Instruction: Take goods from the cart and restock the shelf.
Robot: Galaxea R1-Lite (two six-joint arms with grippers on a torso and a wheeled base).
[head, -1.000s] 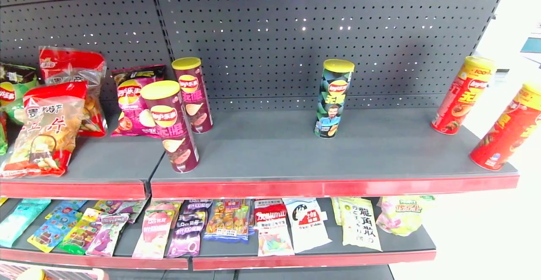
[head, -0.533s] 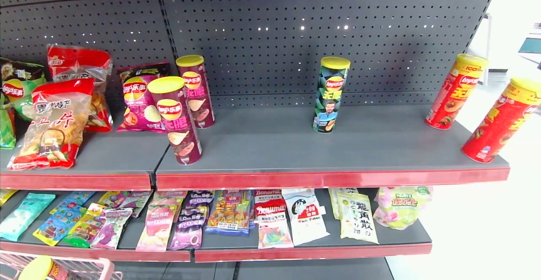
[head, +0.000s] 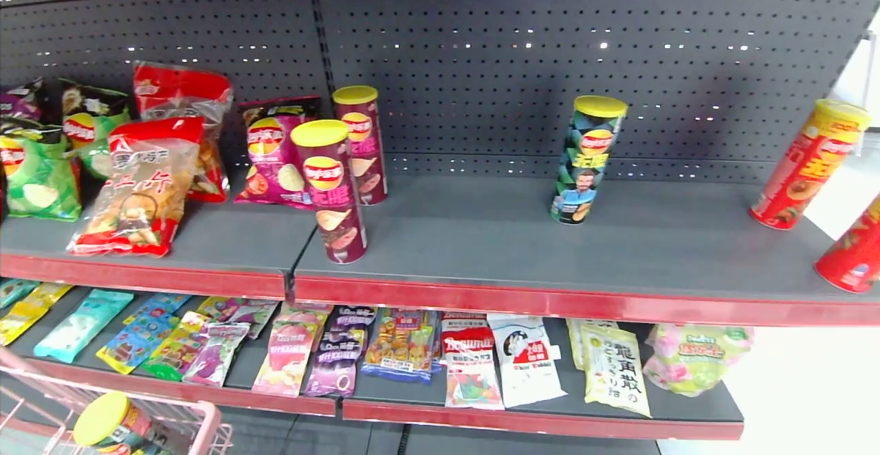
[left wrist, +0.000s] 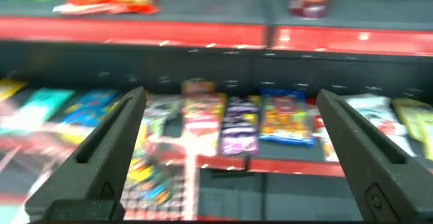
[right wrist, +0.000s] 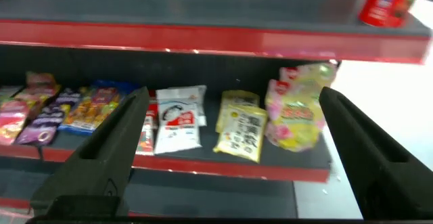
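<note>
The upper shelf (head: 481, 242) carries two purple chip cans (head: 330, 190) near its front left, a dark green can (head: 588, 159) in the middle and two red cans (head: 804, 163) at the right end. A pink wire cart (head: 206, 420) stands at the lower left with a yellow-lidded can (head: 103, 417) inside. My left gripper (left wrist: 230, 149) is open and holds nothing, level with the lower shelf's snack packets (left wrist: 284, 119) and above the cart's wire (left wrist: 183, 163). My right gripper (right wrist: 233, 149) is open and holds nothing, facing the lower shelf's right part.
Snack bags (head: 137, 194) crowd the upper shelf's left section. Flat packets (head: 405, 345) line the lower shelf, with a white packet (right wrist: 179, 119) and a pale green bag (right wrist: 298, 116) toward its right end. Bare shelf lies between the purple and green cans.
The head camera has swung left and down, so the whole picture shifted right. The pink cart and its can have come further into view. Nothing on the shelf moved.
</note>
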